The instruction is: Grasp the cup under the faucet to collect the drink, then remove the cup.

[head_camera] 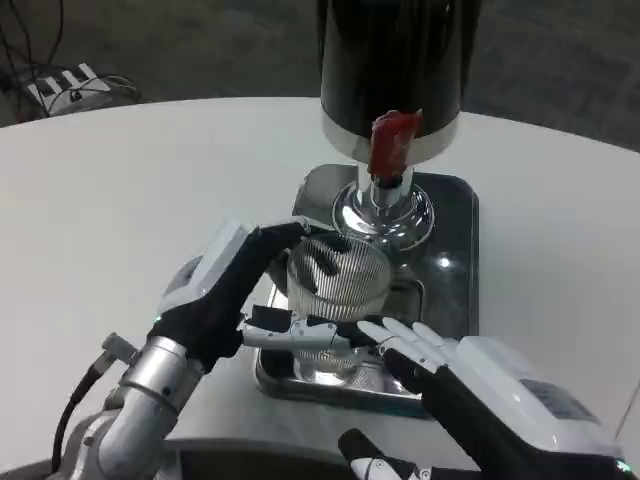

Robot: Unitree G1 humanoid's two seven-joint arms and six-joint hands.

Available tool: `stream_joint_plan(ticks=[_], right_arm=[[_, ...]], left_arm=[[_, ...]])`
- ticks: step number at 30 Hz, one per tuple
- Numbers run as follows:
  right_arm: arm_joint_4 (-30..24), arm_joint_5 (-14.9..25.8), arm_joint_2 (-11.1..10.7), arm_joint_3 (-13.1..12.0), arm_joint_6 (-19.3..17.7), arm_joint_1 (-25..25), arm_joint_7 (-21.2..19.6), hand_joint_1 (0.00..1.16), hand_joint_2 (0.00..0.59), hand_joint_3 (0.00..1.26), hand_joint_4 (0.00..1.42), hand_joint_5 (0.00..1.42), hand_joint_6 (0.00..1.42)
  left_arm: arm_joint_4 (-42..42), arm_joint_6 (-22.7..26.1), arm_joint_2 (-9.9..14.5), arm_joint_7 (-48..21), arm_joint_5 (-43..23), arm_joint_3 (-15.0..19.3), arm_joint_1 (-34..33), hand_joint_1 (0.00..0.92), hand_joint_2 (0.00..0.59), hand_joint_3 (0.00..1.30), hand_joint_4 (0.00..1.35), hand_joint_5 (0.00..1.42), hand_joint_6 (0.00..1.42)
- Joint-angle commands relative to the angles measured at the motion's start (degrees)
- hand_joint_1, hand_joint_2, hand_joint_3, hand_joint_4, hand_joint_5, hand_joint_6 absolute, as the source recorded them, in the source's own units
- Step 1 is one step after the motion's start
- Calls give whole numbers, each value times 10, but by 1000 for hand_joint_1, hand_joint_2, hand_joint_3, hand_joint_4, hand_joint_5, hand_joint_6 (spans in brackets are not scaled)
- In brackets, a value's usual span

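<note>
The left hand [225, 290] reached in from seven o'clock, its black-and-white fingers wrapped around the ribbed, clear cup [337, 275] and gripping it. The right hand [470, 385] lay at five o'clock, fingers spread and holding nothing, just beside the cup. The cup was held above a shiny metal tray [455, 260], in front of the red-handled faucet [392, 145] of the black dispenser [395, 60].

Cup in front of faucet, left hand engaged.
Left hand [232, 290] grips ribbed cup [338, 275] above metal tray [455, 260] in front of red faucet [393, 143]; right hand [470, 385] rests near tray edge, fingers extended.
</note>
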Motion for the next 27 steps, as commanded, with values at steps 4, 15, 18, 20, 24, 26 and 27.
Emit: stream_joint_plan(ticks=[4, 15, 18, 20, 24, 26, 27], right_arm=[[-14, 5, 2, -5, 1, 6, 6, 513, 478, 102, 31, 0, 0], [-11, 9, 4, -9, 1, 1, 9, 514, 478, 102, 31, 0, 0], [-13, 11, 3, -14, 0, 4, 7, 514, 478, 102, 35, 0, 0], [-15, 14, 4, -14, 0, 8, 5, 514, 478, 102, 36, 0, 0], [-19, 18, 5, -17, -2, 10, 3, 515, 478, 102, 33, 0, 0], [-21, 18, 4, -19, -2, 11, 4, 515, 478, 102, 32, 0, 0], [-21, 18, 3, -20, -1, 11, 5, 515, 478, 101, 32, 0, 0]], left_arm=[[65, -25, 6, 34, 26, -24, -64, 744, 23, 782, 796, 868, 722], [143, -7, -3, 63, 53, -59, -128, 741, 22, 782, 796, 866, 721], [157, -1, -5, 71, 57, -66, -136, 737, 21, 778, 796, 868, 721], [169, 6, -6, 77, 59, -70, -143, 736, 21, 776, 796, 869, 721], [186, 27, -9, 87, 60, -74, -158, 720, 22, 772, 796, 863, 709], [189, 33, -11, 90, 59, -75, -162, 719, 20, 771, 786, 863, 709], [190, 35, -12, 90, 59, -76, -163, 719, 20, 770, 785, 863, 709]])
